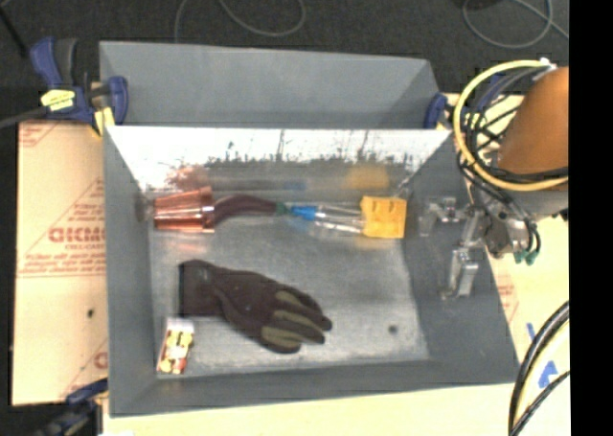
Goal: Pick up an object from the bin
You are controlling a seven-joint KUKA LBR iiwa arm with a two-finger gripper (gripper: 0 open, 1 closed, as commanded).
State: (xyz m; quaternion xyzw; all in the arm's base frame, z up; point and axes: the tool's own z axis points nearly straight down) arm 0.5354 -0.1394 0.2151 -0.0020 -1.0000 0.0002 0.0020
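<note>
The bin (pixel 369 295) is matt grey metal, its back wall scuffed. The dark glove (pixel 251 305) looks soft cloth, the red cup (pixel 182 211) glossy plastic.

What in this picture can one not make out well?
Camera view:
- Small packet: print too small to read.
- Clear blue-tipped tube: kind unclear, blurred.
- Dark glove: hides the floor beneath it.
- Arm: cut off by the right edge.

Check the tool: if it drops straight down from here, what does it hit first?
Probably bare metal: the tool hangs over the bin's right wall near the floor edge. No object under it; the yellow block sits apart, toward the middle. Depth unclear.
</note>
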